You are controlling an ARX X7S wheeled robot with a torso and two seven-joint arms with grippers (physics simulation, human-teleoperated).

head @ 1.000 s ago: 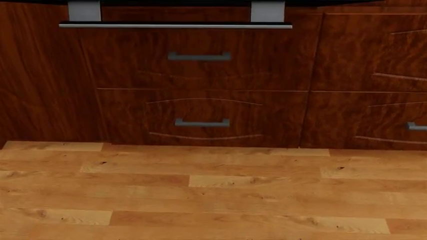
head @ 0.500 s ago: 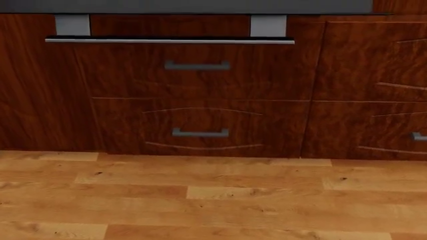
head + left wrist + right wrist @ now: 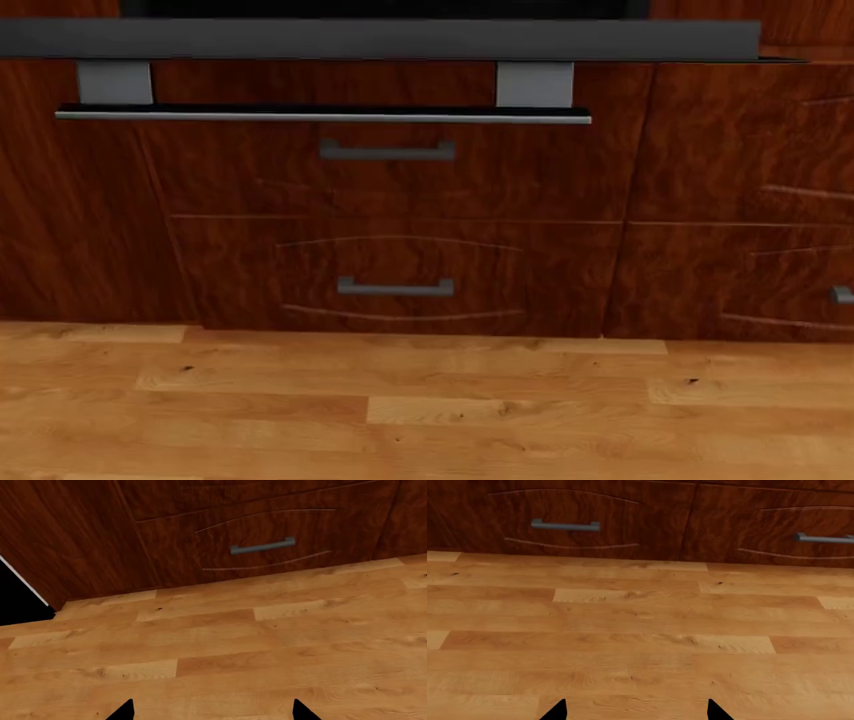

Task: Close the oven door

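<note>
In the head view the oven door [image 3: 387, 40] shows as a wide dark panel jutting out edge-on across the top of the picture. Its long silver bar handle [image 3: 320, 117] hangs under it on two grey mounts [image 3: 534, 84]. Neither gripper appears in the head view. In the left wrist view my left gripper [image 3: 212, 712] is open, its two black fingertips [image 3: 124, 711] wide apart over bare floor. My right gripper [image 3: 636, 711] is open the same way in the right wrist view, above the floorboards and holding nothing. Both grippers are low, well short of the cabinets.
Reddish-brown drawer fronts stand below the door, with short silver handles on the upper drawer [image 3: 387, 151] and the lower drawer [image 3: 395, 288]. Another cabinet handle [image 3: 843, 295] shows at the right. A light wooden plank floor [image 3: 427, 410] runs up to the cabinets.
The head view has shifted upward: the oven door's handle and the drawers sit lower in the picture, and more of the door's dark edge shows at the top.
</note>
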